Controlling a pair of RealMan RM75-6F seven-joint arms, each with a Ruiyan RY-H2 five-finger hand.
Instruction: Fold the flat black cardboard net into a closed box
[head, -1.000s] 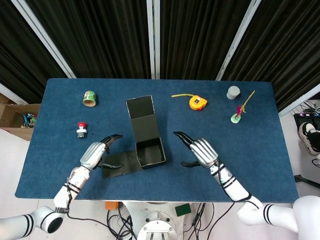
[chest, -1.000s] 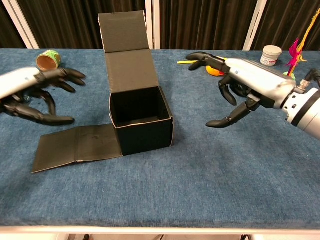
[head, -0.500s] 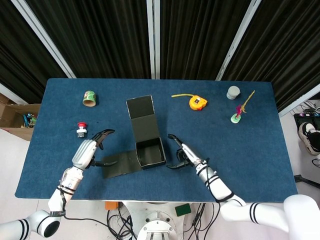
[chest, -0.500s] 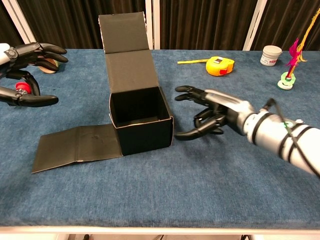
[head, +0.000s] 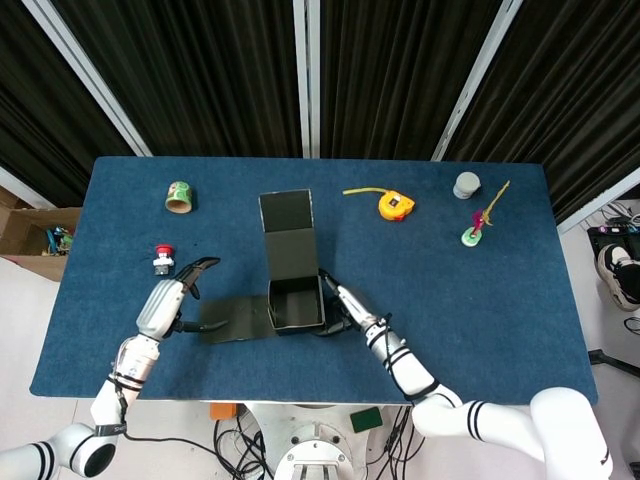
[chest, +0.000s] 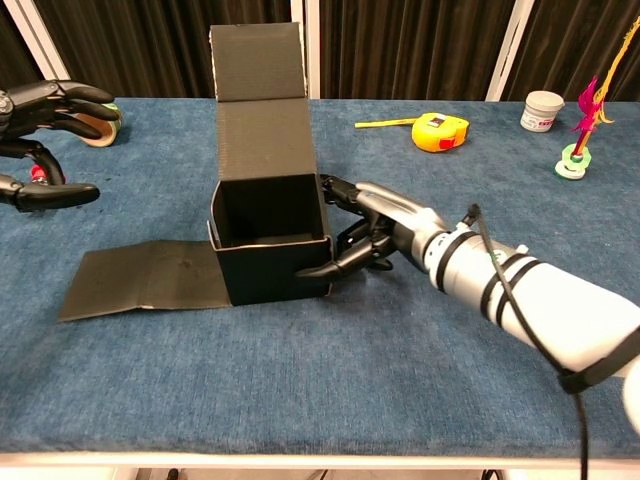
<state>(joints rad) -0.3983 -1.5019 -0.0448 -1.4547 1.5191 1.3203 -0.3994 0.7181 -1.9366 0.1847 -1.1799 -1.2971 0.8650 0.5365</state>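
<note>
A half-formed black cardboard box (chest: 270, 240) stands on the blue table (chest: 420, 400), its tall lid flap (chest: 262, 100) upright behind the open cube and one long side flap (chest: 145, 280) lying flat on the cloth to the box's left. The right hand (chest: 365, 232) is set against the box's right wall, fingertips touching its front corner and upper edge, bracing rather than gripping. The left hand (chest: 45, 135) hovers well left of the box, beyond the flat flap, fingers spread and curved, holding nothing. A yellow tape measure (chest: 439, 131) lies behind and to the right of the box.

The board looks light and thin, stiff along its panels but ready to hinge at the scored creases, and likely to slide on the cloth when pushed. The sensible holds appear to be the free edge of the flat flap for lifting, with the right wall steadied from outside.
</note>
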